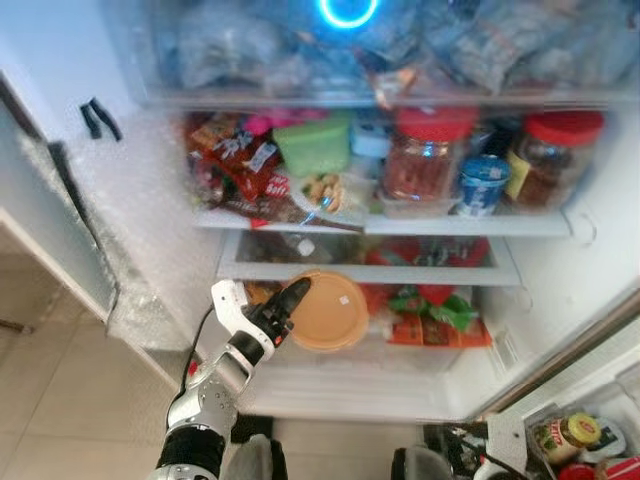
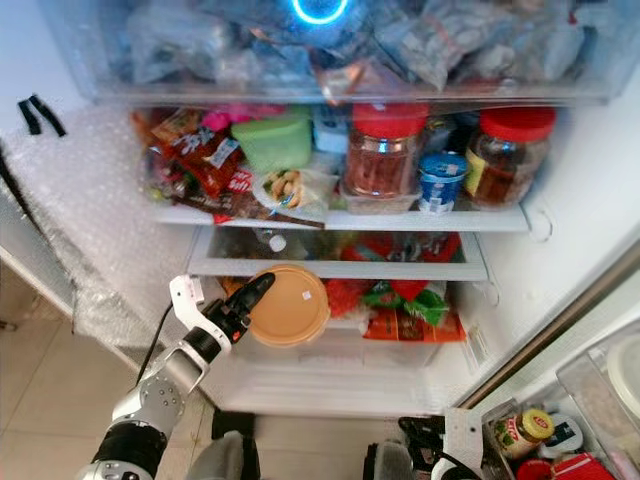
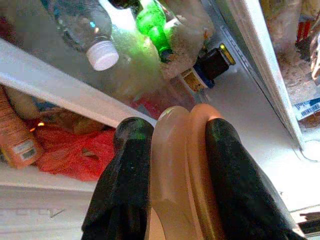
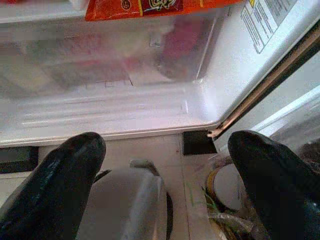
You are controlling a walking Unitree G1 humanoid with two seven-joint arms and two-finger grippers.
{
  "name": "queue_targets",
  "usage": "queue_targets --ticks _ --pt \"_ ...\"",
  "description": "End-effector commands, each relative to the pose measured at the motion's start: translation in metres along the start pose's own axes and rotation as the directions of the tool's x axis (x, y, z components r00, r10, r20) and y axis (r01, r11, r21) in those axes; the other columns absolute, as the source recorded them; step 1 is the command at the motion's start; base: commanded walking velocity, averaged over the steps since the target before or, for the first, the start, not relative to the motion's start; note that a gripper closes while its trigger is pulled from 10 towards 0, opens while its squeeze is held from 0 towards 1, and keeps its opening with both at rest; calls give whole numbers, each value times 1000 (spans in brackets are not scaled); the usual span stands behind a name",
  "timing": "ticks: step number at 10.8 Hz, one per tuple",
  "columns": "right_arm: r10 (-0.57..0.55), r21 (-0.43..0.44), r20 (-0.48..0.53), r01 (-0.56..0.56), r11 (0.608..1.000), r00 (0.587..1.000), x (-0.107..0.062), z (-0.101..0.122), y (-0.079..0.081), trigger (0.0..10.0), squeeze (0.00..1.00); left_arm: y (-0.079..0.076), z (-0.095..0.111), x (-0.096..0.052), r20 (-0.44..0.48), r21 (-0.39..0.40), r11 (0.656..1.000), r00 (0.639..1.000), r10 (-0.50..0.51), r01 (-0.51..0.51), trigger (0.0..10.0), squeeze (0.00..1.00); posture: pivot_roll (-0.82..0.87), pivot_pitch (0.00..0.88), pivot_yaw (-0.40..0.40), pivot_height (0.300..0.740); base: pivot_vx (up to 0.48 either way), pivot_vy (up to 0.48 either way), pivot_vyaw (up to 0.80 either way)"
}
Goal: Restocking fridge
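The left pincer (image 1: 296,297) is clamped on the rim of a round tan container (image 1: 328,310), one black finger (image 3: 125,185) on each side of its edge, and holds it tilted on edge in front of the open fridge (image 1: 590,250), at the level of the shelf above the clear drawer (image 1: 440,345) near the bottom. Just beyond the pincer, behind the container, red and green packets (image 1: 432,310) crowd that shelf; their print is too blurred to read. Directly above the pincer runs a shallow tray (image 1: 360,270), where the left wrist view shows a clear bottle with a white cap (image 3: 102,54) and a green bottle (image 3: 155,27) lying on their sides. Higher still, the shelf (image 1: 400,224) carries a red snack bag (image 1: 240,165), a green box (image 1: 312,145), two jars with red lids (image 1: 425,150) and a small blue-and-white tub (image 1: 483,183); none of their labels can be read. A frosted compartment of wrapped bags (image 1: 400,45) sits at the top, with a blue ring of light (image 1: 347,10) on it. Well to the pincer's right and lower, door bins hold a jar with a yellow label (image 2: 522,430), its writing illegible. The right pincer (image 4: 165,180) hangs low with its fingers wide apart, facing the fridge's bottom lip and the tiled floor (image 4: 150,145); a white sticker with small print (image 4: 262,22) on the fridge wall beyond it is unreadable.
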State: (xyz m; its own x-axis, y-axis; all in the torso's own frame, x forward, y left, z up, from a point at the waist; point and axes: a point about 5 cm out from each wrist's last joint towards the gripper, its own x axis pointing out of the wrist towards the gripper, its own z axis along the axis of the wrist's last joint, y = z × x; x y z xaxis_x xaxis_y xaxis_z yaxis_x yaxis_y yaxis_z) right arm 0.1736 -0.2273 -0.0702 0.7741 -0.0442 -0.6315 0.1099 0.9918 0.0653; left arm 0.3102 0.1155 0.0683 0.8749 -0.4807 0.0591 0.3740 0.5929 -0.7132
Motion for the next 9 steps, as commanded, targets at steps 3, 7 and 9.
queue_targets --ticks 3,7,9 --pt "-19 14 -28 19 1000 999 -3 -6 -3 10000 0 -1 2 3 10 2 1000 1000 -10 10 10000 0 -11 99 59 639 275 0 0" --pt "-12 14 -19 13 1000 1000 -3 -8 2 10000 0 -1 2 3 4 4 1000 1000 -13 13 10000 0 -11 99 63 639 296 0 0" --pt "-8 14 -8 8 1000 1000 -2 -6 4 10000 0 0 1 5 -7 4 1000 1000 -7 7 10000 0 -10 98 62 639 296 0 0"
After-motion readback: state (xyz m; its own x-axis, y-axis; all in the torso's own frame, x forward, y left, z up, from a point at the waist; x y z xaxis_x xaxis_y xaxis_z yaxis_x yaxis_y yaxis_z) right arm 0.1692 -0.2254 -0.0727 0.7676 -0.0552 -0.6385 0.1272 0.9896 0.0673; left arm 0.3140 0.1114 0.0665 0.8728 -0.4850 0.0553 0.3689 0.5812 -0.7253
